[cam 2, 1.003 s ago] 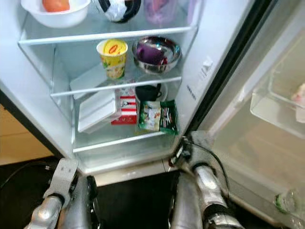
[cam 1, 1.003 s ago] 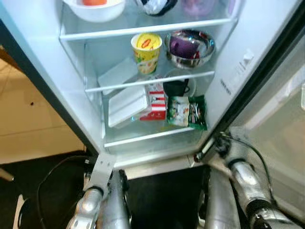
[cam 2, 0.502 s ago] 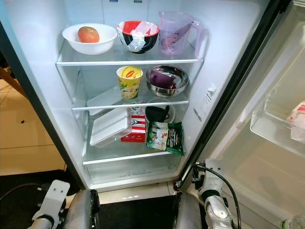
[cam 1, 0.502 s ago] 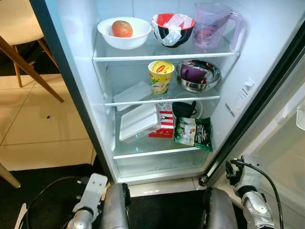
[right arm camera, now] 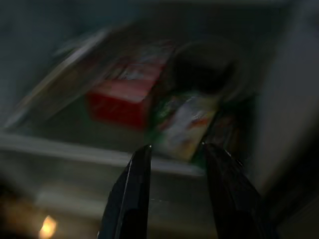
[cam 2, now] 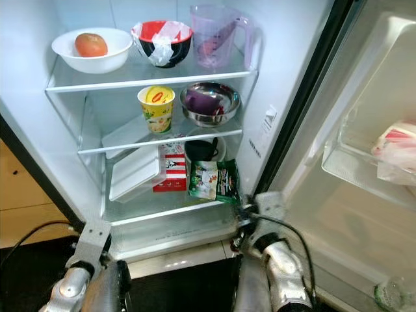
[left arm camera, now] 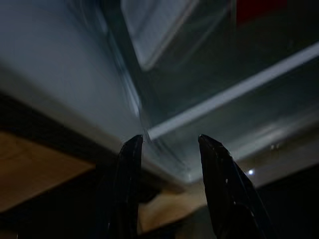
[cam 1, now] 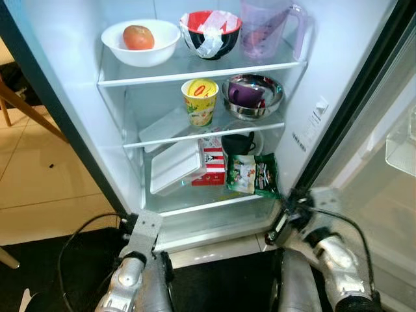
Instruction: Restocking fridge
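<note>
The fridge (cam 1: 78, 110) stands open before me. Its top shelf holds a white bowl (cam 1: 142, 43) with an orange fruit, a wrapped red bowl (cam 1: 209, 31) and a purple jug (cam 1: 266, 27). Below sit a yellow cup (cam 1: 199, 100) and a steel bowl (cam 1: 252, 96). The lowest shelf carries a white container (cam 1: 175, 166), a red box (cam 1: 211, 168), a black cup (cam 1: 238, 143) and a green packet (cam 1: 252, 175). My left gripper (left arm camera: 169, 142) is open and empty by the fridge's lower left corner. My right gripper (right arm camera: 174, 149) is open, facing the green packet (right arm camera: 187, 124).
The fridge door (cam 2: 364, 195) hangs open on the right, with a pink and white bag (cam 2: 393, 146) in its shelf. A clear bottle (cam 2: 390, 294) sits low in the door. Tan floor tiles (cam 1: 32, 182) and a wooden chair leg (cam 1: 26, 110) lie to the left.
The camera has shifted, so the fridge sits a little differently in the picture. Both forearms have come up and forward toward the fridge's bottom edge, the right one the most.
</note>
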Motion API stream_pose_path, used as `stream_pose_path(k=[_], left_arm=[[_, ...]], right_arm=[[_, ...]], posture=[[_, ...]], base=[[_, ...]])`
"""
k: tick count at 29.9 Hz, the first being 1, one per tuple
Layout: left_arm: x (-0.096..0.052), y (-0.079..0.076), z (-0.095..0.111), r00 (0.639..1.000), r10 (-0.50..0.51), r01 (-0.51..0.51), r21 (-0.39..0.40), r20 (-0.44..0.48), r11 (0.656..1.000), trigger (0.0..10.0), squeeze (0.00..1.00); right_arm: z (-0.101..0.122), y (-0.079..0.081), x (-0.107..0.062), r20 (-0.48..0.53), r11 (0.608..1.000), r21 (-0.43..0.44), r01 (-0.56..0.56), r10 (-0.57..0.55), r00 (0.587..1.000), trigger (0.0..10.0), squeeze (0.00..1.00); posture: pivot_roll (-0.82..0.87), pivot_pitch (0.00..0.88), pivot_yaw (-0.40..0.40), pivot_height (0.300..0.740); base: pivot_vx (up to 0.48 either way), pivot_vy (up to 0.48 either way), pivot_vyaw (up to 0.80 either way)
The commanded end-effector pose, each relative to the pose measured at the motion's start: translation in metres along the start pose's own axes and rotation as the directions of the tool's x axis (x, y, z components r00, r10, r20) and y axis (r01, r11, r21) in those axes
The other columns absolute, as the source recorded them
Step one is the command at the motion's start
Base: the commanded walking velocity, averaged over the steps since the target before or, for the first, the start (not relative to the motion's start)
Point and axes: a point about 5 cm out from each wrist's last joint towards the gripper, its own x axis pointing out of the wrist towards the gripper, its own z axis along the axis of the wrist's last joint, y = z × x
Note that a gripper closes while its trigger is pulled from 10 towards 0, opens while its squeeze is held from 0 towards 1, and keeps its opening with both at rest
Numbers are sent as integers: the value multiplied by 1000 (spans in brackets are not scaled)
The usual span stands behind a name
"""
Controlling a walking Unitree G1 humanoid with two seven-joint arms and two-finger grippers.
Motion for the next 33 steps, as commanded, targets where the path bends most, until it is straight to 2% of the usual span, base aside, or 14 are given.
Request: stream_pose_path(k=[1, 4, 7, 8, 9, 12, 13, 16, 19, 23, 30, 33], left_arm=[[-3, -5, -3, 1000, -14, 14, -15, -10, 1000, 10000, 0], [-3, -6, 0, 1000, -15, 15, -20, 7, 1000, 10000, 0], [-3, -8, 6, 999, -17, 18, -27, 32, 999, 10000, 0], [-3, -9, 8, 999, -18, 20, -32, 44, 999, 10000, 0], [-2, -12, 15, 997, -21, 24, -40, 70, 999, 10000, 0], [-2, -14, 19, 996, -27, 30, -40, 86, 999, 10000, 0], [-2, -14, 19, 996, -27, 30, -40, 86, 999, 10000, 0], [-1, -18, 24, 994, -38, 41, -36, 102, 999, 10000, 0], [0, -19, 25, 994, -39, 43, -37, 101, 998, 10000, 0], [0, -21, 25, 994, -44, 48, -39, 97, 998, 10000, 0], [0, -24, 25, 994, -51, 55, -38, 95, 998, 10000, 0], [1, -25, 23, 995, -54, 57, -38, 86, 998, 10000, 0]], right_arm=[[-4, 4, -2, -33, 999, -20, -37, 37, 999, 10000, 0], [-4, 9, -6, -35, 997, -35, -62, 61, 998, 10000, 0], [6, 8, -9, 12, 999, -29, -28, 28, 1000, 10000, 0], [12, 6, -10, 40, 1000, -25, 2, -1, 999, 10000, 0], [32, -3, -9, 120, 997, -2, 77, -77, 990, 10000, 0], [47, -8, -7, 171, 994, 12, 108, -108, 979, 10000, 0], [47, -8, -7, 171, 994, 12, 108, -108, 979, 10000, 0], [76, 2, 0, 253, 998, -36, 50, -39, 967, 10000, 0], [86, 13, -1, 269, 998, -59, -11, 27, 963, 10000, 0], [87, 26, -6, 252, 993, -87, -82, 102, 962, 10000, 0], [76, 29, -9, 208, 990, -90, -104, 121, 971, 10000, 0], [54, 27, -14, 129, 994, -64, -93, 100, 987, 10000, 0]], posture=[[17, 63, -55, 428], [14, 62, -60, 428], [15, 63, -60, 428], [15, 61, -62, 428], [12, 58, -61, 428], [11, 55, -61, 428], [11, 55, -61, 428], [11, 45, -66, 433], [3, 40, -70, 448], [-2, 39, -70, 467], [-11, 36, -73, 492], [-8, 36, -72, 506]], base=[[0, 0, 0], [0, 0, 0], [0, 0, 0], [0, 0, 0], [0, 0, 0], [0, 0, 0], [0, 0, 0], [0, 0, 0], [0, 0, 0], [0, 0, 0], [0, 0, 0], [0, 0, 0]])
